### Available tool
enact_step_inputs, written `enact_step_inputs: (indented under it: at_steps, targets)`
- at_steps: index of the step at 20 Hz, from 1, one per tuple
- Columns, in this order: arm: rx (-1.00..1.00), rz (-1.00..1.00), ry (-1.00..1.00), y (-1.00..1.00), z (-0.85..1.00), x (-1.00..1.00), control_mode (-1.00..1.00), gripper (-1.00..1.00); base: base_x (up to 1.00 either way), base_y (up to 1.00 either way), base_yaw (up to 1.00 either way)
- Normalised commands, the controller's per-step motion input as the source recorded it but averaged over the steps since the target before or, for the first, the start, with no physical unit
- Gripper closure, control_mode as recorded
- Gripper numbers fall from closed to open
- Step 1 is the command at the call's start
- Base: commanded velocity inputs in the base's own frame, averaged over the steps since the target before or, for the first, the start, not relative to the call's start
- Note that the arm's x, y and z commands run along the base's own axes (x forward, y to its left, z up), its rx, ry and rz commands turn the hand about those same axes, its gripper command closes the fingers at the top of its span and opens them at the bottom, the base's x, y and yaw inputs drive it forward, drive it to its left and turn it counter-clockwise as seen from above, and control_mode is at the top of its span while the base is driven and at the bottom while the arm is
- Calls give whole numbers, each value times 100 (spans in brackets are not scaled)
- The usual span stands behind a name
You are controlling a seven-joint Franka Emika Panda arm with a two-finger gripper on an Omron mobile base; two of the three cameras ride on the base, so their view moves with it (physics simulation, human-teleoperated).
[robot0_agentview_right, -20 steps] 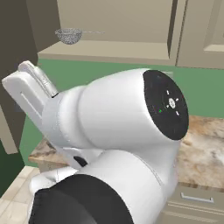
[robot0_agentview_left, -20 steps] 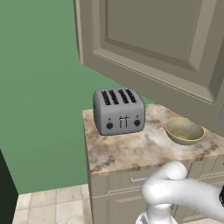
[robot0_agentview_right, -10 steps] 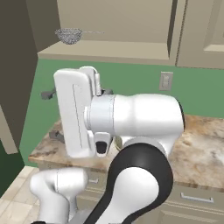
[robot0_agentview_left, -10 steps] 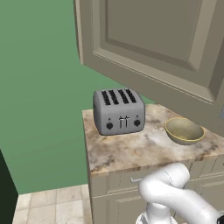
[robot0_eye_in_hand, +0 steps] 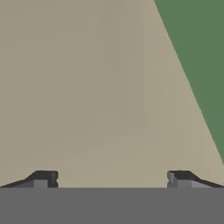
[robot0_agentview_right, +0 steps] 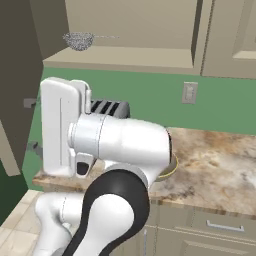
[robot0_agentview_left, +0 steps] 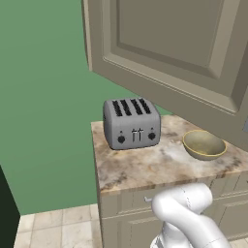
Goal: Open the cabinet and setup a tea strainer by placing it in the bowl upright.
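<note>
The cabinet door (robot0_agentview_left: 184,43) stands swung open over the counter, and its dark inner face (robot0_agentview_right: 20,75) rises at the left of the right base view. On the open cabinet's shelf (robot0_agentview_right: 120,57) sits the tea strainer (robot0_agentview_right: 79,40), its thin handle pointing right. The olive-tan bowl (robot0_agentview_left: 204,144) rests on the counter to the right of the toaster; behind my arm just a sliver of its rim (robot0_agentview_right: 173,168) shows. My gripper (robot0_agentview_right: 32,125) points left at the door with nothing in it. In the hand view the gripper (robot0_eye_in_hand: 111,179) is open, its fingertips (robot0_eye_in_hand: 43,178) wide apart before a beige panel (robot0_eye_in_hand: 87,87).
A grey four-slot toaster (robot0_agentview_left: 131,123) stands at the left end of the marble counter (robot0_agentview_left: 140,167), its top slots (robot0_agentview_right: 107,106) just showing above my arm. Beige drawer fronts (robot0_agentview_right: 215,227) run below the counter. A wall outlet (robot0_agentview_right: 189,93) is on the green wall.
My arm has swung and folded lower, dropping in the left base view. The hand has turned to point left toward the open door. Toaster, bowl and strainer have not moved.
</note>
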Motion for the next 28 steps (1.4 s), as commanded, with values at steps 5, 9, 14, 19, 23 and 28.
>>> enact_step_inputs:
  at_steps: [5,9,14,19,23,28]
  targets:
    - [-1,0,0,58,36,0,-100,-100,0,0,0]
    - [-7,0,0,77,36,0,-100,-100,0,0,0]
    - [-14,0,0,97,3,0,-100,-100,0,0,0]
    - [-13,0,-1,95,0,-6,-100,-100,0,0,0]
    - [-11,-1,0,87,0,0,-100,-100,0,0,0]
    - [-13,-2,0,53,0,0,-100,-100,0,0,0]
